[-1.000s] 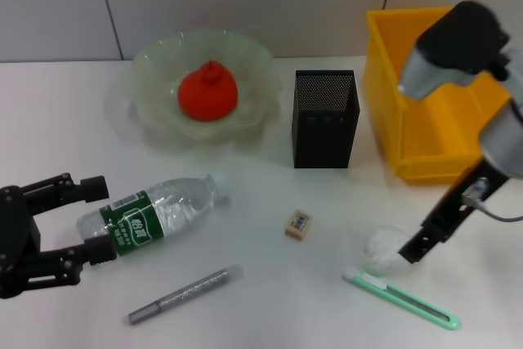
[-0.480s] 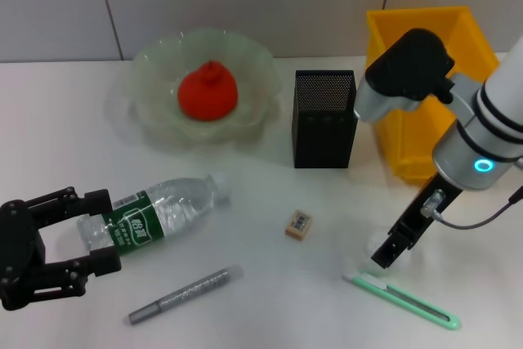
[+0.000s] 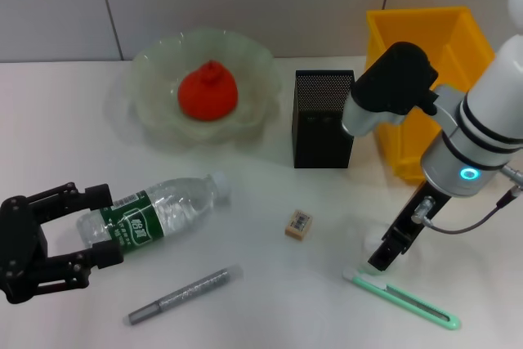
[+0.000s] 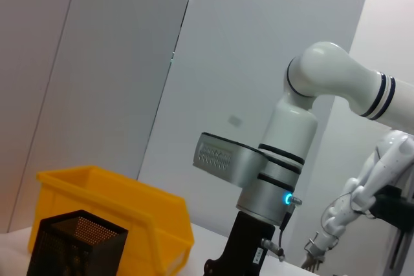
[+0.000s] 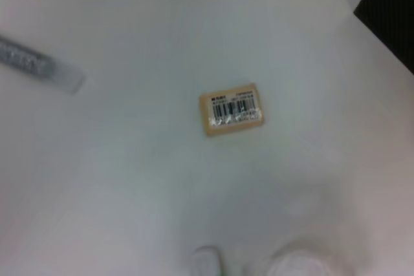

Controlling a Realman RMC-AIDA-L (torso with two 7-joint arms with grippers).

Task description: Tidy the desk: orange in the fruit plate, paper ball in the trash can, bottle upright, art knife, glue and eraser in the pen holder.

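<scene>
R end effector (image 3: 384,256) down over paper ball (image 3: 377,244) nr tabletop (image 3: 270,300) front edge – grip state unclear; L end effector (image 3: 100,225) fingers apart high above tabletop.

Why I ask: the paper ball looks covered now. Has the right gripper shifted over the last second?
Yes. The right gripper has moved left along the desk, nearer the eraser, still just above the art knife.

The worktop (image 3: 270,308) is smooth, matt white. The fruit plate (image 3: 155,124) looks like translucent, glossy plastic; the orange (image 3: 208,92) has rough, dull skin. The pen holder (image 3: 324,118) is matt black metal mesh. The trash can (image 3: 425,149) is smooth plastic. The bottle (image 3: 155,212) is clear, shiny plastic. The glue (image 3: 185,294) glitters silver-grey.
</scene>
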